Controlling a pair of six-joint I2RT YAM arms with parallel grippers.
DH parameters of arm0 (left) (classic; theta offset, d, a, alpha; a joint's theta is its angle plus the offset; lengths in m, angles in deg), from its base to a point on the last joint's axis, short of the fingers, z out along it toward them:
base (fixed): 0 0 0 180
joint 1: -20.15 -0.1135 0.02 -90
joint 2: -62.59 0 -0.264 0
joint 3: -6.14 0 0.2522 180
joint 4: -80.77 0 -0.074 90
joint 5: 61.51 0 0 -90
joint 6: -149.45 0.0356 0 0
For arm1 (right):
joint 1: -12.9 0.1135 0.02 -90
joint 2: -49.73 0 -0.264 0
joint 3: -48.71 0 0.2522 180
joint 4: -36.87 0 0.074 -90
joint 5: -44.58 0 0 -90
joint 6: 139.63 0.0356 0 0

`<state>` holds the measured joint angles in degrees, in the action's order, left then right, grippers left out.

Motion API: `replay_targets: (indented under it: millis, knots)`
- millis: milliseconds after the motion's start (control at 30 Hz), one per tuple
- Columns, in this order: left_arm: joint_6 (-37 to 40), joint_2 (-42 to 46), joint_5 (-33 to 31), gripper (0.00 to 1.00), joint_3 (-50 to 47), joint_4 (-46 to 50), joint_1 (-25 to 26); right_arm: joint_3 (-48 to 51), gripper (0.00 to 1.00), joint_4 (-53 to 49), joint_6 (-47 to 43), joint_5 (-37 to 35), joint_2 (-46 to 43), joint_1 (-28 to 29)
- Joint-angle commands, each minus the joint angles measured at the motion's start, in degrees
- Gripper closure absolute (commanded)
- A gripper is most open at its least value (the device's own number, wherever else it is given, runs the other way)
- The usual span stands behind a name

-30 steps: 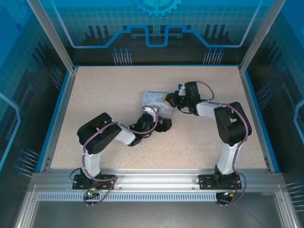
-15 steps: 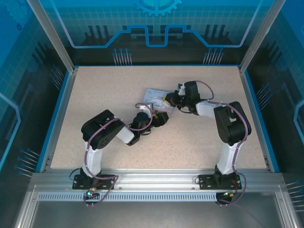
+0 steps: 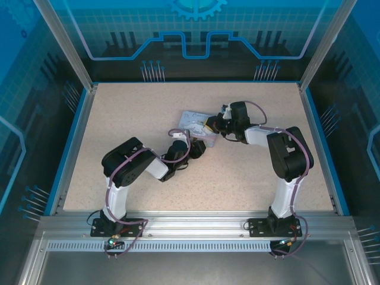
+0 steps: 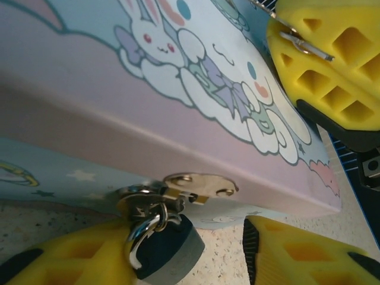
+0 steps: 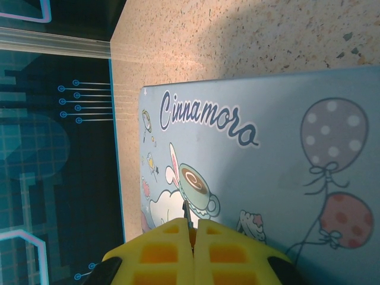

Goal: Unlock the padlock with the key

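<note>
padlock (image 4: 166,250) hanging within the parted left hand (image 4: 187,255), right hand (image 5: 193,230) pinching key (image 5: 187,212)

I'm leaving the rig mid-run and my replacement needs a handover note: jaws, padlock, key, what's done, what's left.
Left gripper: jaws open, one on each side of the padlock, not clamped on it.
Right gripper: shut on the key, held over the tin lid.
Padlock: hangs closed from the tin's hasp.
Done: key picked up, left gripper at the padlock.
Left: steady the padlock, insert the key, turn it, free the shackle.
</note>
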<state>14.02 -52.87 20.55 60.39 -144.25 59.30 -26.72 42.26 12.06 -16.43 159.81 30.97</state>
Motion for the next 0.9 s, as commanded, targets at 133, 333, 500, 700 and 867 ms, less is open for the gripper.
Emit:
replay_targets:
  millis: [133, 333, 500, 700, 867]
  knots:
    - [-2.32, -2.03, -1.80, 0.59, -0.20, 6.80, 0.70, 0.29, 1.00, -4.04, 0.18, 0.01, 3.10, 0.74]
    - [-2.73, -3.24, -1.84, 0.63, 0.51, 6.76, 0.71, 0.41, 1.00, -4.03, 0.29, -0.08, 3.14, 0.74]
    - [-2.79, -3.45, -1.81, 0.69, 0.39, 6.73, 0.66, 0.41, 1.00, -4.06, 0.25, -0.08, 3.12, 0.75]
    - [-2.73, -3.47, -1.98, 0.75, 0.33, 6.80, 0.70, 0.32, 1.00, -4.04, 0.27, -0.12, 3.40, 0.77]
    - [-2.71, -3.55, -1.90, 0.82, 0.29, 6.41, 0.73, 0.32, 1.00, -4.04, 0.36, -0.08, 3.66, 0.77]
